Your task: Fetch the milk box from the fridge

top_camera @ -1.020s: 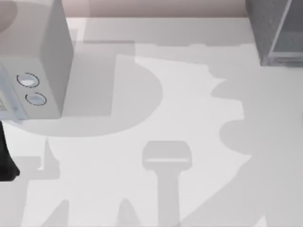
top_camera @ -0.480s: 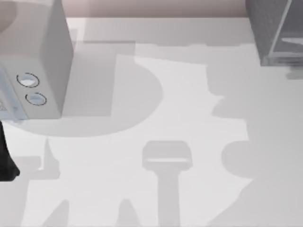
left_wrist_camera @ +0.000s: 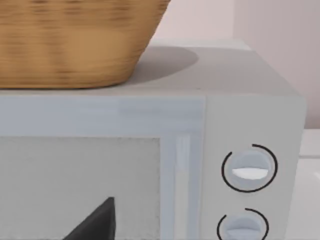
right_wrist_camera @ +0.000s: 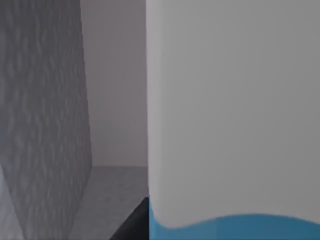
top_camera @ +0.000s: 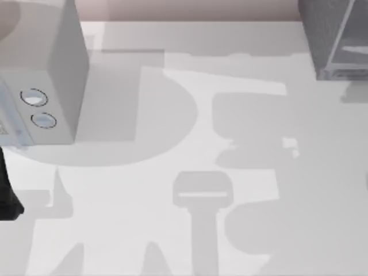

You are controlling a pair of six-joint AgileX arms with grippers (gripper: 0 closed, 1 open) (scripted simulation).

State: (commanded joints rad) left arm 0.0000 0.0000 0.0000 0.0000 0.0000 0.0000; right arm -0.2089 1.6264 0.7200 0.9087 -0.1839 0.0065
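Note:
The fridge, a dark grey cabinet with a pale glassy panel, stands at the table's far right corner in the top view. In the right wrist view the milk box is very close: a broad white face with a light blue band along one edge. The fridge's rough dark grey wall is right beside it. A dark part of my right gripper shows against the box's edge. My left arm is parked at the table's left edge, facing the lighter grey box.
A lighter grey box with two round dials stands at the far left, with a wicker basket on top. Broad shadows lie across the white table. A pinkish wall runs behind the table.
The shadow over the right half of the table has slid leftward and changed shape. The left arm and both boxes have stayed put.

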